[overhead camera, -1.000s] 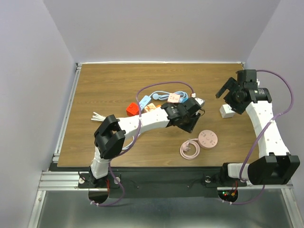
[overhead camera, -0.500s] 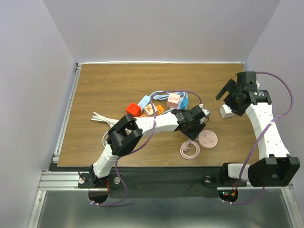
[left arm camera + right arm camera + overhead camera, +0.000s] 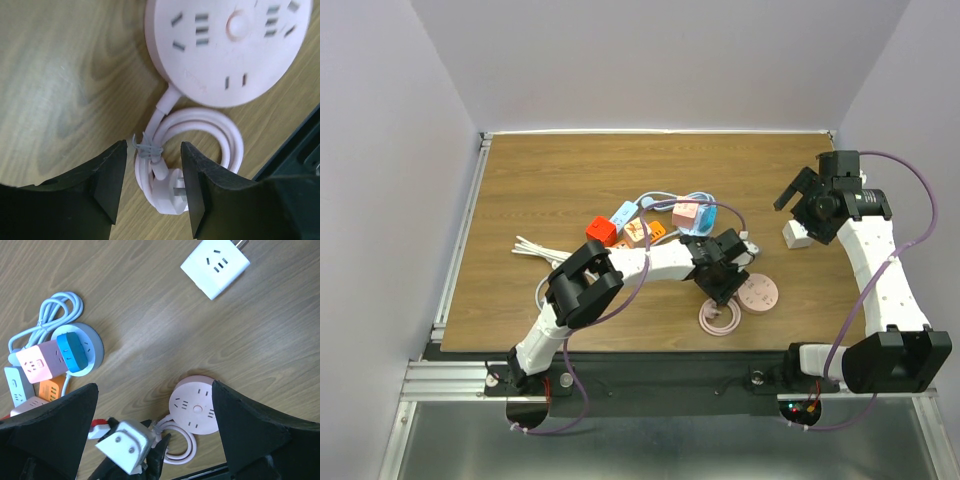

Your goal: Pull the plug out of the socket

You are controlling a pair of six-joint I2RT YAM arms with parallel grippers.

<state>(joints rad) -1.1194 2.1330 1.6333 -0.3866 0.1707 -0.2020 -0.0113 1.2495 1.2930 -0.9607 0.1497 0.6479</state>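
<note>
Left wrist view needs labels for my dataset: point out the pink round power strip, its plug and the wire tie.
pink round power strip (image 3: 225, 55), left wrist view, flat top face.
plug (image 3: 167, 197), left wrist view, its moulded body.
wire tie (image 3: 148, 149), left wrist view, the twisted knot.

light: bright, even | shadows: soft | glare: sheen on table (image 3: 145, 340) | focus: left wrist slightly soft

Wood-grain top, plastic everywhere else.
From here the table (image 3: 550, 170) reads as smooth wood-grain laminate with a soft sheen. The pink socket (image 3: 225, 50) and its cord (image 3: 200, 122) look like satin plastic, the white cube adapter (image 3: 215, 262) is glossier, and the left gripper (image 3: 152, 150) is matt black plastic.
</note>
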